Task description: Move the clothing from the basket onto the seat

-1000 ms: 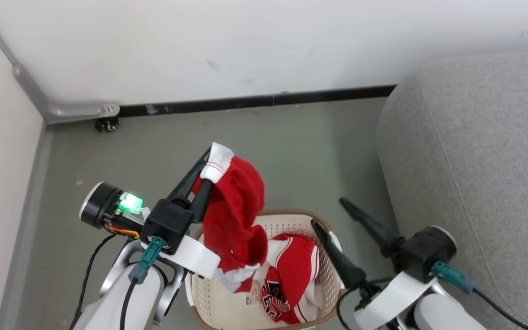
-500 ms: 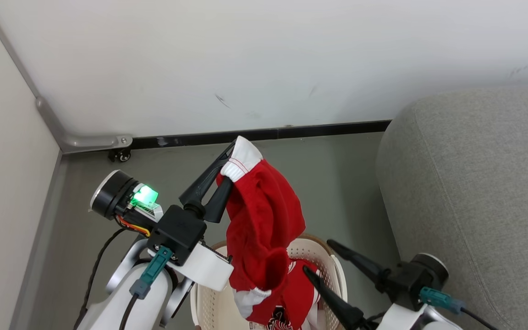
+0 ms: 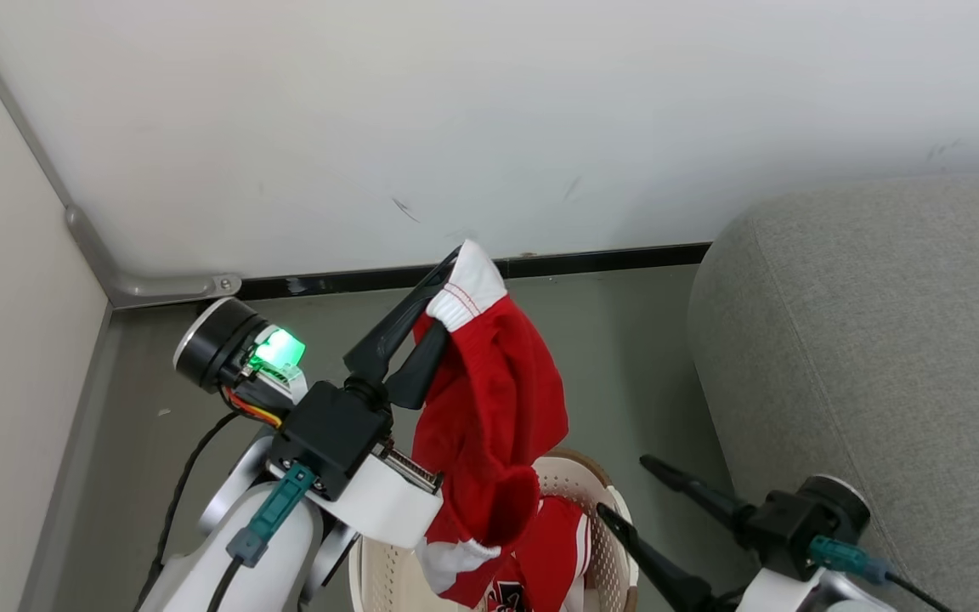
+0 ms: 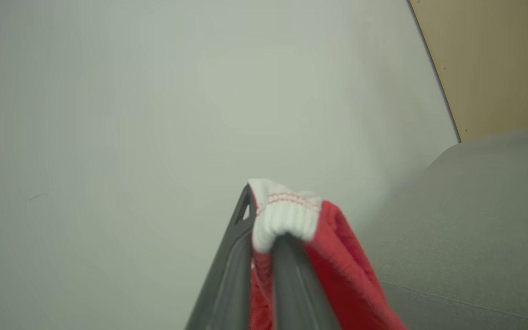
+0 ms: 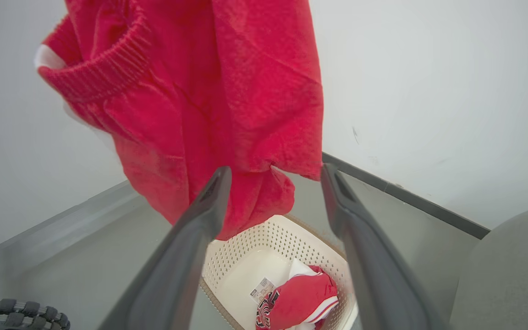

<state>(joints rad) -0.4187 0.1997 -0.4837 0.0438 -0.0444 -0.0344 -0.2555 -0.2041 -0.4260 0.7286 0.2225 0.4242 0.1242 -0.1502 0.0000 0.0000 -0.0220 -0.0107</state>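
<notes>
My left gripper (image 3: 447,293) is shut on the white band of a red garment (image 3: 489,408), which hangs free above the cream basket (image 3: 617,518). The left wrist view has the same pinch (image 4: 264,229), with the red garment (image 4: 351,284) draping to the right. A red jersey (image 5: 300,305) with dark lettering lies in the basket (image 5: 264,247) beside a paper label. My right gripper (image 3: 630,489) stands open at the lower right, near the basket. Its two fingers (image 5: 186,261) frame the hanging red garment (image 5: 209,101) from below. The grey seat (image 3: 880,357) stands to the right.
A white wall with a black baseboard (image 3: 591,259) runs behind. A metal corner rail (image 3: 158,285) and a side panel close off the left. Grey floor (image 3: 625,340) lies between basket and seat.
My left gripper has lifted the red garment higher, clear of the basket. The head camera has tilted up, so the basket sits lower in view. The right gripper stays open.
</notes>
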